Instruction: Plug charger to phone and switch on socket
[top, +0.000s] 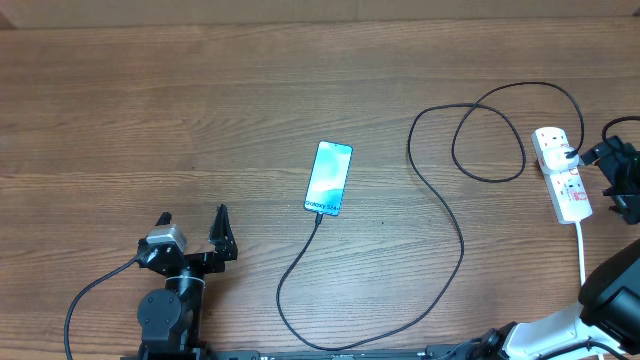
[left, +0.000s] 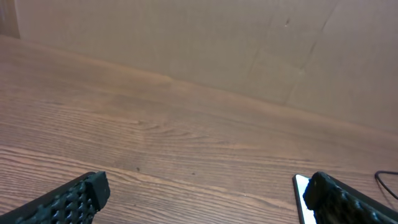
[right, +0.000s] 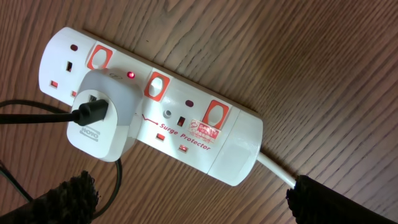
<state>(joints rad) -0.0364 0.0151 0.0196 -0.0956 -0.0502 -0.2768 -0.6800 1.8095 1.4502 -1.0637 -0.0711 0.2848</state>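
The phone (top: 329, 178) lies flat mid-table, screen lit. The black charger cable (top: 440, 200) meets the phone's lower end, curls across the table and runs to the socket (top: 560, 172) at the right. In the right wrist view the socket (right: 186, 121) holds a white adapter (right: 99, 124) with the black cable in it, and a small red light (right: 131, 75) glows. My right gripper (right: 199, 199) is open just above the socket, touching nothing; overhead it shows at the right edge (top: 608, 175). My left gripper (top: 192, 228) is open and empty, left of the phone, whose edge (left: 300, 198) shows beside its right finger.
The socket's white cord (top: 582, 245) runs toward the front right. A cardboard wall (left: 249, 43) stands behind the wooden table (top: 150, 110). The cable's big loop (top: 490, 140) lies between the phone and the socket.
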